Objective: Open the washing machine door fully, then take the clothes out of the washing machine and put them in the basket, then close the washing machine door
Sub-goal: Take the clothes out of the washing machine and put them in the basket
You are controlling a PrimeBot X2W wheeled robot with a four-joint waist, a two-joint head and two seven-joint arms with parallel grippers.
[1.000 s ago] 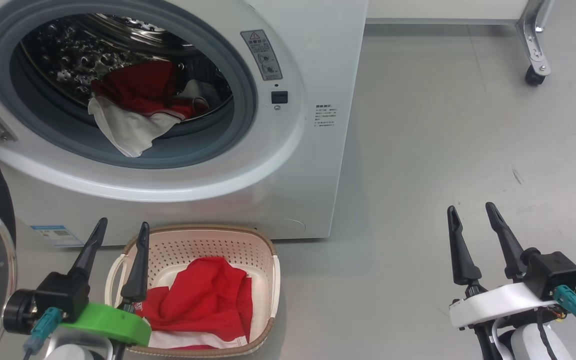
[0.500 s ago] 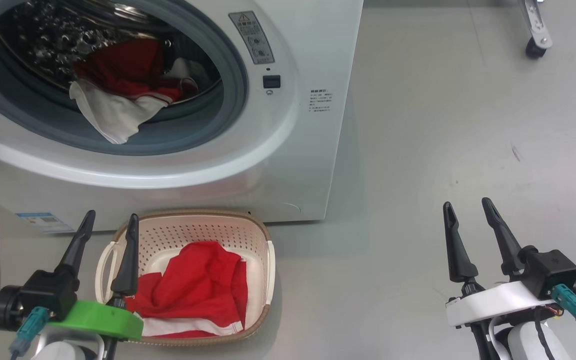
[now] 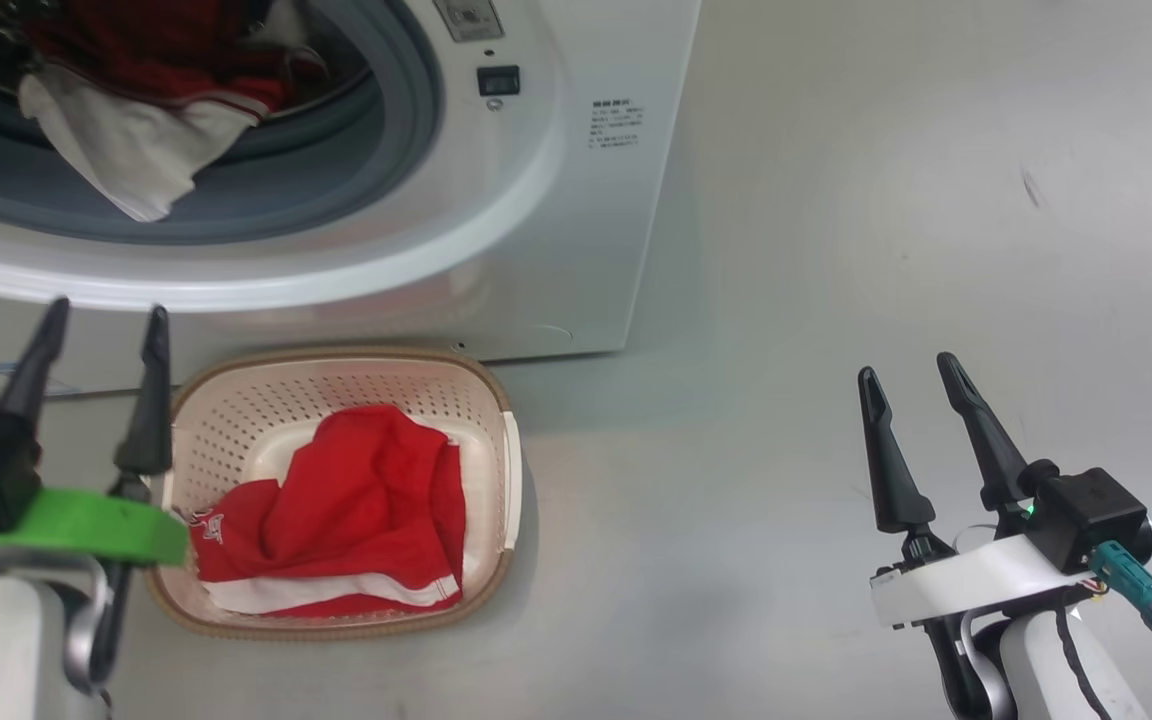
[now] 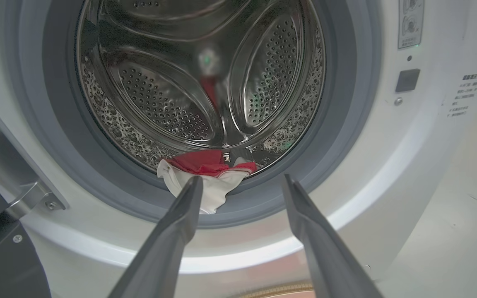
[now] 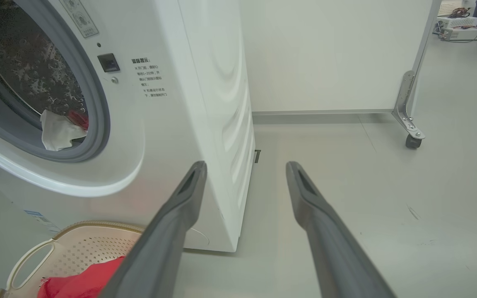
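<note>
Our left gripper [image 3: 108, 308] is spread wide and empty below the mouth of the washing machine [image 3: 556, 230]. At 12 o'clock, red-and-white clothes [image 3: 136, 150] drape over its grey lip. At 4 o'clock sits the basket [image 3: 336, 353], holding a red garment [image 3: 356, 490]. Our right gripper [image 3: 906, 365], also spread and empty, faces bare floor [image 3: 836, 200].

red-and-white clothes [image 3: 336, 510], cream basket [image 3: 336, 385]

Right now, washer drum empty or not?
Not empty. A red and white garment lies at the front of the drum, white part over the grey ring.
</note>
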